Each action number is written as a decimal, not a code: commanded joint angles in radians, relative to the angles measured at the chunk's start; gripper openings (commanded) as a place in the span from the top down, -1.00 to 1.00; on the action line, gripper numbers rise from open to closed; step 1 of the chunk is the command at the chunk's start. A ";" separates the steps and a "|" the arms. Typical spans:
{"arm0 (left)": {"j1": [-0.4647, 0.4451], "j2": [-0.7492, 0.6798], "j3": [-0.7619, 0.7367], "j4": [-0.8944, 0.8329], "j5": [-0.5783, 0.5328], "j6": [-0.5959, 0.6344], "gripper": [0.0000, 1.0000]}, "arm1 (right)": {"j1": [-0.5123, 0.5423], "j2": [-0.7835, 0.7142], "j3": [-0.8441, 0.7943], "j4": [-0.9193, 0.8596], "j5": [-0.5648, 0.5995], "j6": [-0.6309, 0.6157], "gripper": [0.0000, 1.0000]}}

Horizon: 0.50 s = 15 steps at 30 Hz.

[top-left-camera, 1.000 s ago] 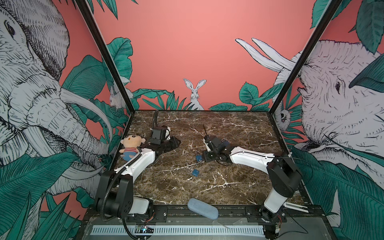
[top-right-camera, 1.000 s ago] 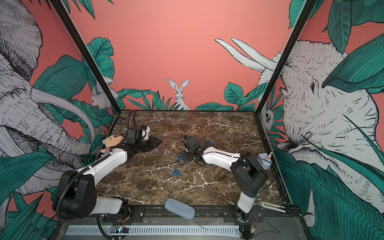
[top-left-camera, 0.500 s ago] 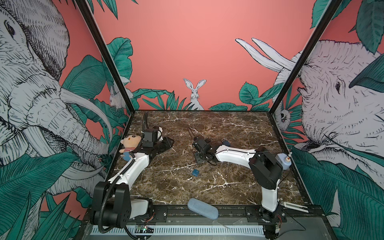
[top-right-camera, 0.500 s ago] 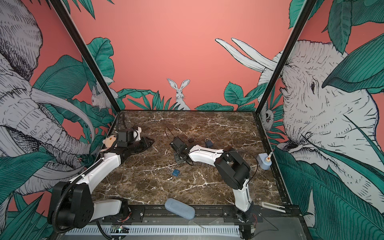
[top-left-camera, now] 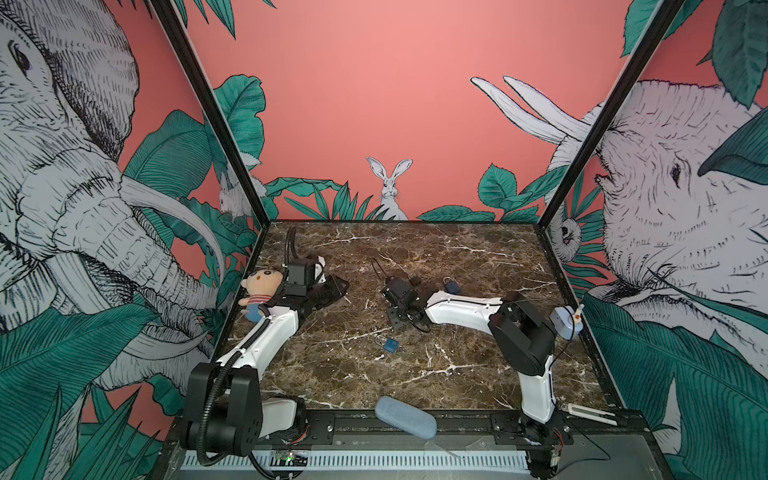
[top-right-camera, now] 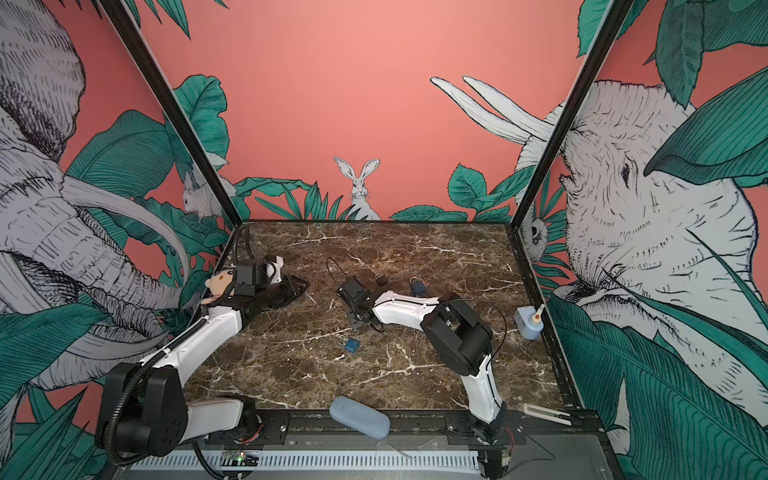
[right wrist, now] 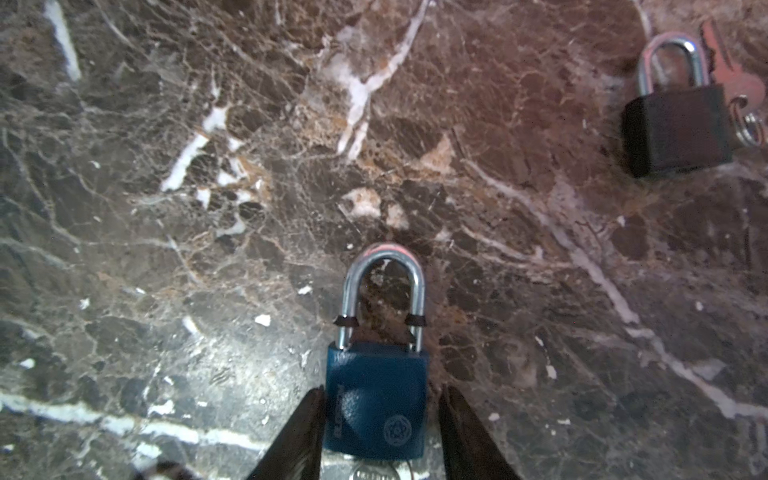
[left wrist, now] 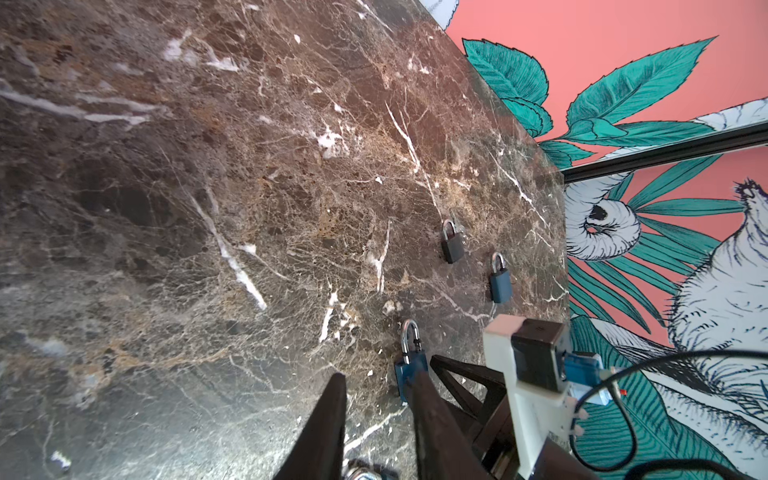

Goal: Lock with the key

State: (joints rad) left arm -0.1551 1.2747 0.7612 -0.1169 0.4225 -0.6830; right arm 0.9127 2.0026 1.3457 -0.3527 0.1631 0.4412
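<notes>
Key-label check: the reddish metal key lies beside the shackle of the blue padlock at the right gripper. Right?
No. The reddish metal key lies beside the shackle of the black padlock, not the blue padlock at the right gripper; the right wrist view shows it.

blue padlock [right wrist: 376, 399] | between fingers [right wrist: 299, 440], gap at one side | black padlock [right wrist: 677, 129], key [right wrist: 735, 79] beside, well apart

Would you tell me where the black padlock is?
In a top view the black padlock lies behind the right hand, left of a dark blue padlock.
</notes>
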 commanded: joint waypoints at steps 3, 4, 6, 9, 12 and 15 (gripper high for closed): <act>0.005 -0.008 -0.022 0.031 0.011 -0.015 0.40 | 0.008 0.030 0.020 -0.012 -0.002 0.007 0.15; 0.005 -0.007 -0.024 0.034 0.014 -0.019 0.40 | 0.008 0.030 0.020 -0.012 -0.005 0.007 0.14; 0.005 -0.006 -0.028 0.041 0.016 -0.024 0.40 | 0.007 0.030 0.018 -0.012 -0.005 0.008 0.10; 0.006 -0.003 -0.027 0.043 0.016 -0.027 0.40 | 0.007 0.032 0.017 -0.017 -0.006 0.004 0.15; 0.005 -0.005 -0.025 0.043 0.016 -0.027 0.40 | 0.008 0.039 0.017 -0.019 -0.011 0.002 0.20; 0.006 -0.006 -0.025 0.043 0.016 -0.030 0.39 | 0.008 0.044 0.014 -0.014 -0.015 0.003 0.25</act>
State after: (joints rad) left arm -0.1551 1.2751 0.7467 -0.0959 0.4305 -0.7063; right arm 0.9142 2.0224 1.3510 -0.3576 0.1562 0.4404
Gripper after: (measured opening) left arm 0.302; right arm 0.385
